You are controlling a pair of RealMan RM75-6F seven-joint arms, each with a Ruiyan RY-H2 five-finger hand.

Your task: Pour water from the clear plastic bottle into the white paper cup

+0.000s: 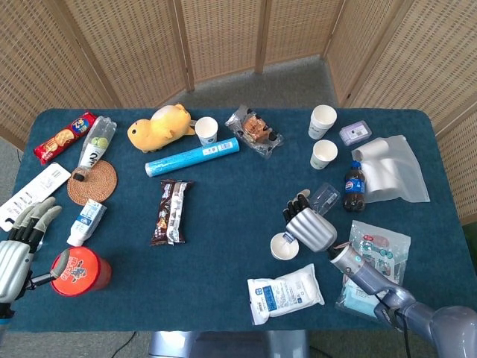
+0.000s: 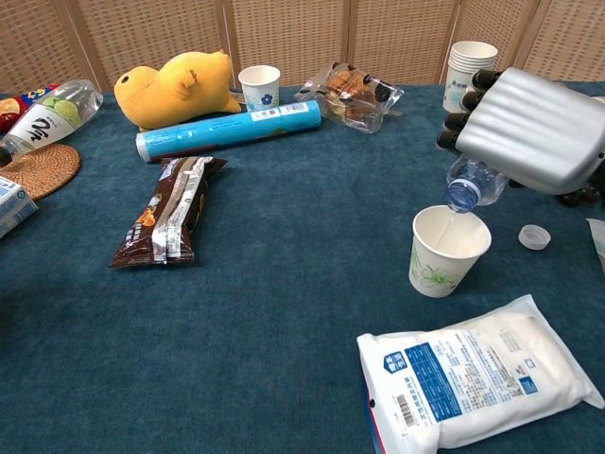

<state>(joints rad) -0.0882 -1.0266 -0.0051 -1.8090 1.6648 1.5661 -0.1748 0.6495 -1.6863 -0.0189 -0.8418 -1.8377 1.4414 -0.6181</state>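
While the right hand (image 2: 534, 132) clamps the clear bottle (image 2: 470, 185) and tips it down, its open mouth hangs just above the paper cup (image 2: 448, 251).

The bottle is held tilted, neck lowest, apparently so water can fall straight into the cup, which stands upright on the blue desk (image 2: 284, 312) near the right side, just beyond a white pouch (image 2: 477, 376). Its loose cap (image 2: 534, 237) lies on the desk to the right of the cup, out of the pour's way. A thin stream of water is running from the bottle into the cup. The left hand (image 1: 19, 250) rests at the near left edge, fingers apart and holding nothing, just beside a red tub (image 1: 78, 271); it seems parked clear of the work. The pour is under way.
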